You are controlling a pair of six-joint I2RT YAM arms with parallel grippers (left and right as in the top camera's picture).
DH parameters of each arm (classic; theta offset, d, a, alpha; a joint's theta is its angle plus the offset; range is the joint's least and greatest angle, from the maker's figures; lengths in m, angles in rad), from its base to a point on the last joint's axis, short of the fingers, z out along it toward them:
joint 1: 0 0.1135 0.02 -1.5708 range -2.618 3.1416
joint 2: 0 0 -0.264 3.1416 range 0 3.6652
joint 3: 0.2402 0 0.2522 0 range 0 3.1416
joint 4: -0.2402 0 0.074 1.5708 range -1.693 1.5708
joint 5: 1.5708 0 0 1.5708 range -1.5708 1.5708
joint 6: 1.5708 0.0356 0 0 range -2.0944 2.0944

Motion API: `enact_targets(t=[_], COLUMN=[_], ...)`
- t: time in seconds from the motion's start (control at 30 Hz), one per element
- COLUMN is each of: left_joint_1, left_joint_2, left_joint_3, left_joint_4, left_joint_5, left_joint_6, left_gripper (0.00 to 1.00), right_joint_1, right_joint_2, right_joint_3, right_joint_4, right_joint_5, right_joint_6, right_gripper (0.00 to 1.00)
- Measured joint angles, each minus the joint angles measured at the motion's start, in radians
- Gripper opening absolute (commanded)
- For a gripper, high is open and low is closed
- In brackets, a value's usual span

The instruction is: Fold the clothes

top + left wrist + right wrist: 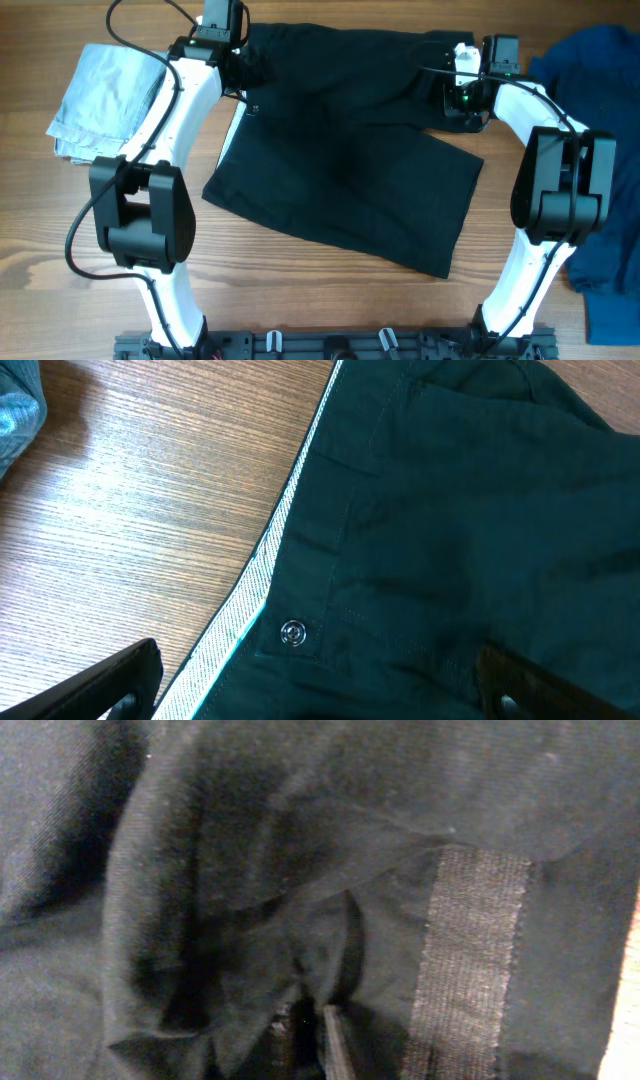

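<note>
The black shorts (350, 160) lie spread across the middle of the table, waistband toward the left edge. My left gripper (243, 76) hovers open over the shorts' far-left corner. In the left wrist view its fingers (100, 685) straddle the waistband with a metal snap (293, 632), and the left gripper (320, 700) holds nothing. My right gripper (458, 112) sits at the far-right corner. In the right wrist view the right gripper (315, 1040) is shut on a bunched fold of black cloth (250, 920) beside a ribbed strip (465, 960).
A folded pale blue denim piece (105, 95) lies at the far left, just outside the left arm. A royal-blue garment (600, 80) is heaped along the right edge behind the right arm. Bare wood (300, 290) shows in front of the shorts.
</note>
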Motion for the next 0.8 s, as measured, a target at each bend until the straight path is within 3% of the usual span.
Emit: enact_targets(t=[0.27, 0.5, 0.8], left_joint_1=[0.000, 0.000, 0.000], left_joint_2=[0.000, 0.000, 0.000], left_joint_3=[0.000, 0.000, 0.000], left_joint_4=[0.000, 0.000, 0.000], left_joint_5=[0.000, 0.000, 0.000], left_joint_6=[0.000, 0.000, 0.000], left_gripper=[1.00, 1.00, 1.00], right_joint_1=[0.000, 0.000, -0.013], right_joint_2=[-0.041, -0.145, -0.154], right_joint_3=[0.000, 0.008, 0.010], right_joint_4=[-0.005, -0.005, -0.072], right_joint_5=[0.010, 0.098, 0.224], right_joint_6=[0.004, 0.014, 0.039], right_gripper=[0.04, 0.04, 0.04])
